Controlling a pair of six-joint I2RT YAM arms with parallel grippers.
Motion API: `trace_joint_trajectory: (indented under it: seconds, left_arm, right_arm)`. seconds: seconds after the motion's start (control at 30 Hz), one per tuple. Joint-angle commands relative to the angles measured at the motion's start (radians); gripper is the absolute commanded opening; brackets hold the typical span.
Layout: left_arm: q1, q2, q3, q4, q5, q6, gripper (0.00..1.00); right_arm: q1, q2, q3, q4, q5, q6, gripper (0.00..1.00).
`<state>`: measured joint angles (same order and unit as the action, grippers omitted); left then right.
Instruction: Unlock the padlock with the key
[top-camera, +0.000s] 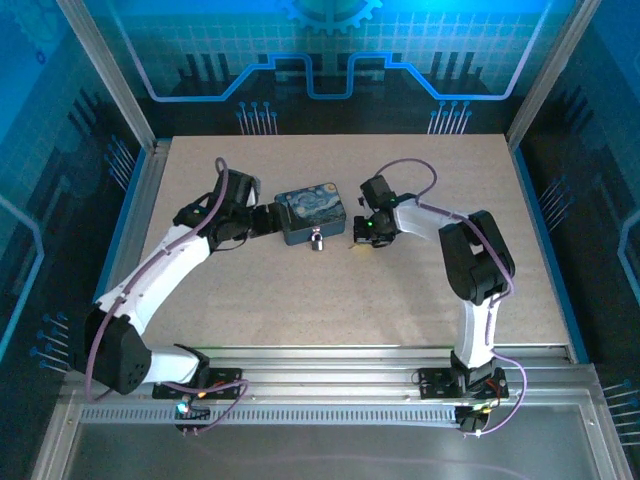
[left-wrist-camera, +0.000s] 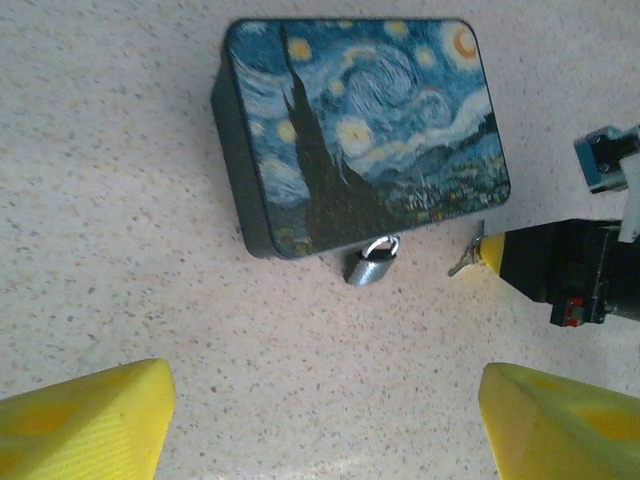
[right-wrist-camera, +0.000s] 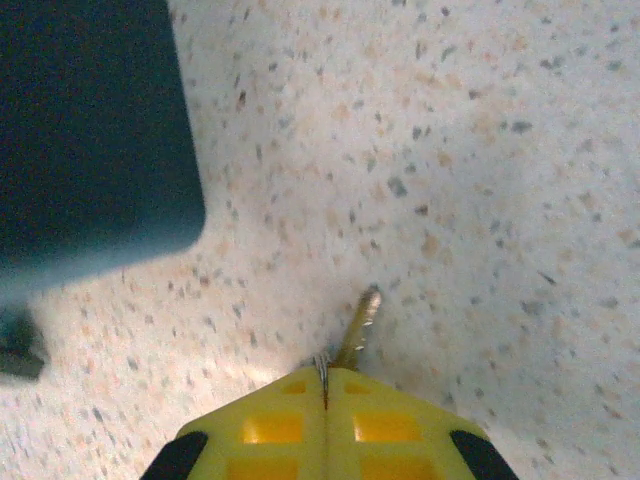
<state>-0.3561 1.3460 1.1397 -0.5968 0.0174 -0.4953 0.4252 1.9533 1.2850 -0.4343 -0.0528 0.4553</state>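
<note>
Two grippers, state of each? — Ana

Right gripper (right-wrist-camera: 325, 385) is clamped on the key (right-wrist-camera: 358, 325). Pads are flat together and the blade sticks out ahead, with the bow hidden between them. Left gripper (left-wrist-camera: 322, 378) is spread wide and holds nothing; its yellow fingers (left-wrist-camera: 90, 420) are cut off by the frame bottom. — Raj

Padlock? — Ana

Padlock (left-wrist-camera: 372, 262) sits at the near side of the Starry Night tin (left-wrist-camera: 360, 130), body on the bench (left-wrist-camera: 120, 200). Shackle looks closed, but what it loops through is too small to make out. Keyhole is hidden. — Raj

Key relative to lock? — Ana

Beside it, apart. In the left wrist view the key is to the padlock's right, bare bench between. Can't tell if the blade touches the bench. — Raj

Right wrist view? — Ana

The tin is a dark blurred corner at upper left. A dark blob at the left edge is cut off, so I can't say what it is. From the top camera the key is too small to pick out. — Raj
</note>
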Motion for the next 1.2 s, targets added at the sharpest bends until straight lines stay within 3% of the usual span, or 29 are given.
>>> trace_joint_trajectory:
  seconds: [0.0, 0.17, 0.6, 1.17]
  left_arm:
    - [-0.031, 0.024, 0.023, 0.002, 0.020, -0.001, 0.81]
    - [-0.041, 0.018, 0.019, -0.001, 0.013, -0.008, 0.81]
    - [-0.053, 0.005, 0.002, -0.004, 0.009, -0.016, 0.81]
    - [-0.053, -0.021, -0.010, -0.012, -0.002, -0.019, 0.81]
  right_arm:
    - [-0.023, -0.064, -0.042, -0.044, -0.079, -0.156, 0.02]
    - [-0.013, -0.127, -0.081, -0.127, -0.137, -0.282, 0.02]
    - [0.000, -0.193, -0.170, -0.200, -0.136, -0.317, 0.08]
    - [0.005, -0.218, -0.190, -0.156, -0.141, -0.211, 0.32]
